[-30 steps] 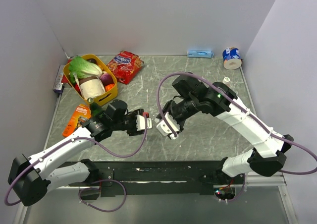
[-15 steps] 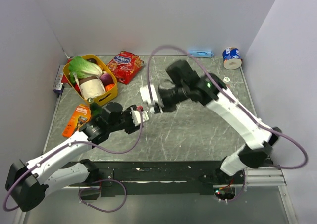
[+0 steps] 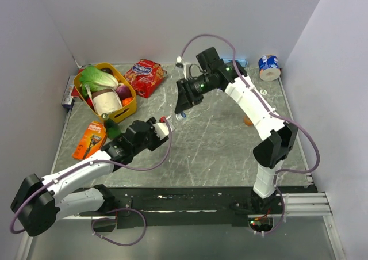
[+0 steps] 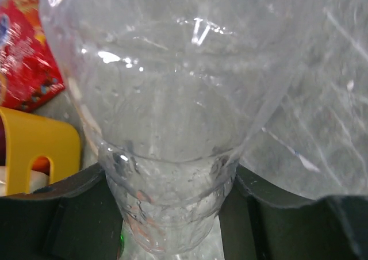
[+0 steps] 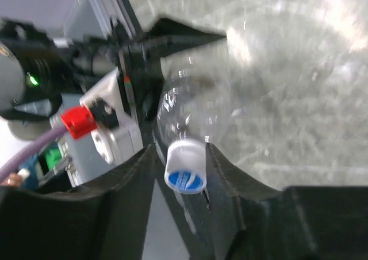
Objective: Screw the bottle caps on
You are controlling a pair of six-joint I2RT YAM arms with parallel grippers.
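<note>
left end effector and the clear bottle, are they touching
Touching. The left wrist view shows the clear bottle pinched between both fingers of the left end effector.

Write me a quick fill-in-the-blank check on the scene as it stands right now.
1. The left gripper is ___ on the clear bottle.
2. The fingers of the right gripper flank the cap, whose top is ___.
3. The basket at the table's far left is ___.
Missing words: shut; blue; yellow.

Robot lab: white-walled booth [image 3: 172, 18], marbled table [image 3: 218, 150].
</note>
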